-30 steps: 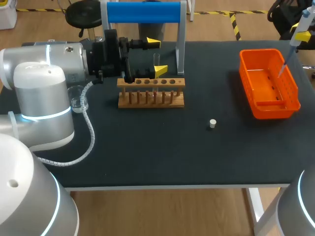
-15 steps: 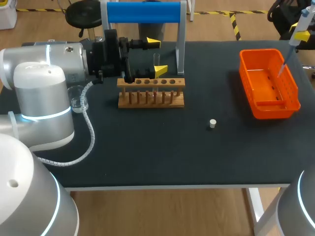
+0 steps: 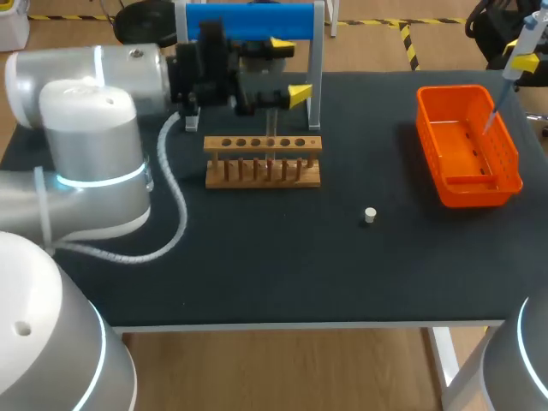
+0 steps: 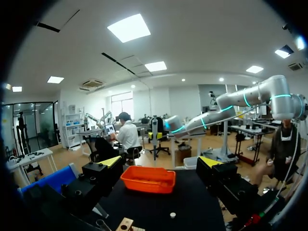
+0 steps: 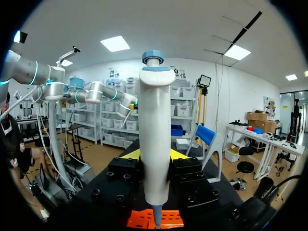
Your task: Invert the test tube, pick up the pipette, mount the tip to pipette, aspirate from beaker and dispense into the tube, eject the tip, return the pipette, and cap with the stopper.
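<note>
Five steps seem left: aspirate, dispense, eject, return, cap | right gripper [image 5: 155,155] pinches white blue-capped plastic pipette [image 5: 155,120]; clear tip [image 3: 490,120] mounted, orange plastic basket [image 3: 479,195] under it | small white stopper [image 3: 370,215] loose, well apart from both grippers | left gripper [image 4: 161,163] spread, empty in its wrist view; head view shows faint glass test tube [image 3: 271,127], seemingly in wooden rack [image 3: 263,144] beneath it

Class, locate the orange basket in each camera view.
Head view: orange basket at the right of the black table.
Left wrist view: basket ahead of the left gripper.
Right wrist view: basket under the pipette, mostly hidden.
Shared landmark: the black table beneath it.
</note>
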`<action>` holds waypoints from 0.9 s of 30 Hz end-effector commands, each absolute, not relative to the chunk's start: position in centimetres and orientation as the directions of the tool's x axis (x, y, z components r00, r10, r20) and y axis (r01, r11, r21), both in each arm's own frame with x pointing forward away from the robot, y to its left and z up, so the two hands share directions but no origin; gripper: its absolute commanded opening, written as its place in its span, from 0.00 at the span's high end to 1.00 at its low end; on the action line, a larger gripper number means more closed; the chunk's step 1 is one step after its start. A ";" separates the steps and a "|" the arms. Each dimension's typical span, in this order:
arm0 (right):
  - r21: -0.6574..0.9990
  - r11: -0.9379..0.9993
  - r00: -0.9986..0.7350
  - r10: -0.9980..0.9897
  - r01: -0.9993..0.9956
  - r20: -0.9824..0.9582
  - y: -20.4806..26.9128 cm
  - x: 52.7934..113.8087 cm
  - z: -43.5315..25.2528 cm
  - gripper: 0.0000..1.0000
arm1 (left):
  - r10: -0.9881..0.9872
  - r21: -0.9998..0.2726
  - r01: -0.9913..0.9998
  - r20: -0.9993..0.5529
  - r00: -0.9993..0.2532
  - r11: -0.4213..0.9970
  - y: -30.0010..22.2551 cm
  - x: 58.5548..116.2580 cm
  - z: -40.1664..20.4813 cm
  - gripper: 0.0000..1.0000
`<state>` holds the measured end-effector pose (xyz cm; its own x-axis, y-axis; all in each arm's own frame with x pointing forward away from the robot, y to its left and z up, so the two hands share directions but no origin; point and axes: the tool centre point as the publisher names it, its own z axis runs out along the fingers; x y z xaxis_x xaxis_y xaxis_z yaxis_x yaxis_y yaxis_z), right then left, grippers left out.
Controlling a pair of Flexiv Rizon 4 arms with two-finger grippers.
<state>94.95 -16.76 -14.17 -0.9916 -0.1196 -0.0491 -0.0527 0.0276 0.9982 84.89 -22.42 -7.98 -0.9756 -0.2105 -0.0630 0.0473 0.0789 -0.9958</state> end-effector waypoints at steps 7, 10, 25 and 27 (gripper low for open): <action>0.998 0.031 -0.992 -0.119 -0.053 -0.049 -16.8 94.9 -14.1 1.00 | -0.224 -0.987 0.000 -0.036 -0.974 0.160 -29.8 87.1 -6.3 0.00; 0.998 0.031 -0.992 -0.119 -0.053 -0.049 -16.8 94.9 -14.1 1.00 | -0.201 -0.985 0.008 -0.044 -0.979 0.175 -31.7 87.6 -6.0 0.00; 0.998 0.031 -0.992 -0.119 -0.053 -0.049 -16.8 94.9 -14.1 1.00 | -0.145 -0.981 0.031 -0.059 -0.988 0.191 -35.6 88.9 -5.3 0.54; 0.998 0.031 -0.992 -0.119 -0.053 -0.049 -16.8 94.9 -14.1 1.00 | -0.145 -0.981 0.031 -0.059 -0.988 0.191 -35.6 88.9 -5.3 1.00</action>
